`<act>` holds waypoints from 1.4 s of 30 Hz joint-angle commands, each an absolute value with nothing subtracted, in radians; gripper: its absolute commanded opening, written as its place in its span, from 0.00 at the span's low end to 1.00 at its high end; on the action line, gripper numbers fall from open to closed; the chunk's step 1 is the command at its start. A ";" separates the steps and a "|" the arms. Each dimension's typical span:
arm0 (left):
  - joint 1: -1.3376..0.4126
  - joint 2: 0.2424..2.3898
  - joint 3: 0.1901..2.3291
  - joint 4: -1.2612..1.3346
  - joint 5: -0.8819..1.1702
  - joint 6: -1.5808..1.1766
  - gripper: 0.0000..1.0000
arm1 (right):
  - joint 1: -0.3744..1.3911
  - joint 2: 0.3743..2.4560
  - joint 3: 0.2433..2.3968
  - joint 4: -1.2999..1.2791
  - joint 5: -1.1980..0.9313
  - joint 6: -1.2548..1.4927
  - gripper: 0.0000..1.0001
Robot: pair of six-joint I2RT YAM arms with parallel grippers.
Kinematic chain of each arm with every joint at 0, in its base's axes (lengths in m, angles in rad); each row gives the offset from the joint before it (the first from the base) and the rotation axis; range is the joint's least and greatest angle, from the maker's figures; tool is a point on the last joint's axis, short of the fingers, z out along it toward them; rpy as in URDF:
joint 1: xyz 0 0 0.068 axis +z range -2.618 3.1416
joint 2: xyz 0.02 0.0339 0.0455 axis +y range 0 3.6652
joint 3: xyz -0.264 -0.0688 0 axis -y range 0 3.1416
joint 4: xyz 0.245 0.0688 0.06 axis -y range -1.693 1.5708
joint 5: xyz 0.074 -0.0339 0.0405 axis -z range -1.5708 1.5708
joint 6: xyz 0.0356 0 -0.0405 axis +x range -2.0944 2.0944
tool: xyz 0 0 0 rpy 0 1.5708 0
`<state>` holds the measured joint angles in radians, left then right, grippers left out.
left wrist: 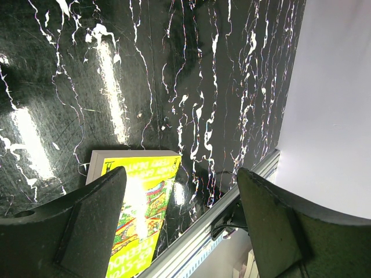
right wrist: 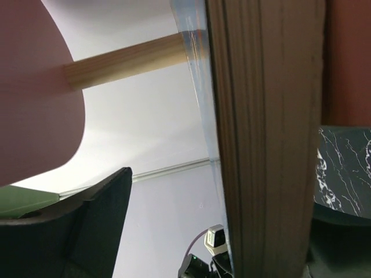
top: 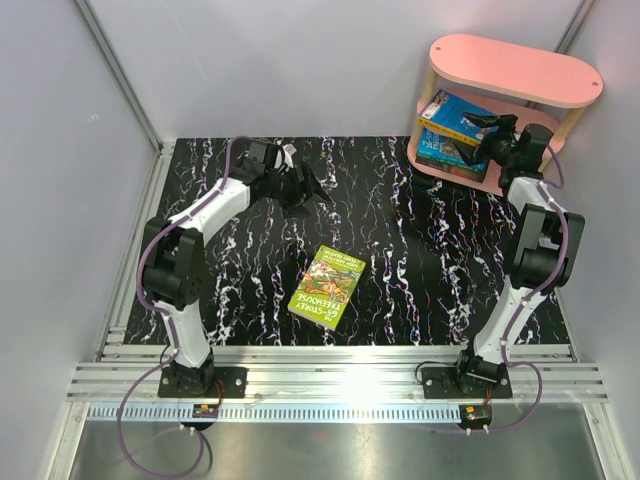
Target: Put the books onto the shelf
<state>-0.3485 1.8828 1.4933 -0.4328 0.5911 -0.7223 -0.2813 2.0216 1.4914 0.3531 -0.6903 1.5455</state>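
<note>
One yellow-green book (top: 327, 287) lies flat on the table (top: 400, 250), cover up, near the front edge and about midway between the two arms. Nothing touches it. The other books (top: 450, 135) are in the shelf (top: 515, 68) at the far right corner, piled under the top board. A blue one lies tilted on top of the pile. Which board the pile rests on cannot be told for sure.

The right gripper (top: 485, 130) reaches into the shelf at the pile's right side. In its wrist view a thick block of page edges (right wrist: 266, 145) stands between its fingers (right wrist: 87, 231). That finger is clearly apart from the pages, with open space between them, while the other finger is mostly hidden behind the block. The jaws stand wide and do not pinch the books. A pink board (right wrist: 35, 92) and a wooden post (right wrist: 122, 66) show beyond.

The left gripper (top: 305, 188) hangs over the far middle of the table, well apart from the yellow-green book. Its fingers (left wrist: 87, 231) are spread wide with nothing between them. In its wrist view the book shows on the table beyond them.
</note>
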 commanded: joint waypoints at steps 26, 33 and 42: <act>-0.344 1.841 1.433 -0.552 0.520 -0.581 0.80 | -0.292 1.683 1.204 -0.215 -0.683 1.079 1.00; -0.345 1.792 1.270 -0.543 0.505 -0.525 0.80 | -0.192 1.513 1.089 -0.442 -0.531 0.810 1.00; -0.399 1.809 1.144 -0.555 0.494 -0.468 0.79 | 0.099 1.627 0.979 -0.515 -0.557 0.723 1.00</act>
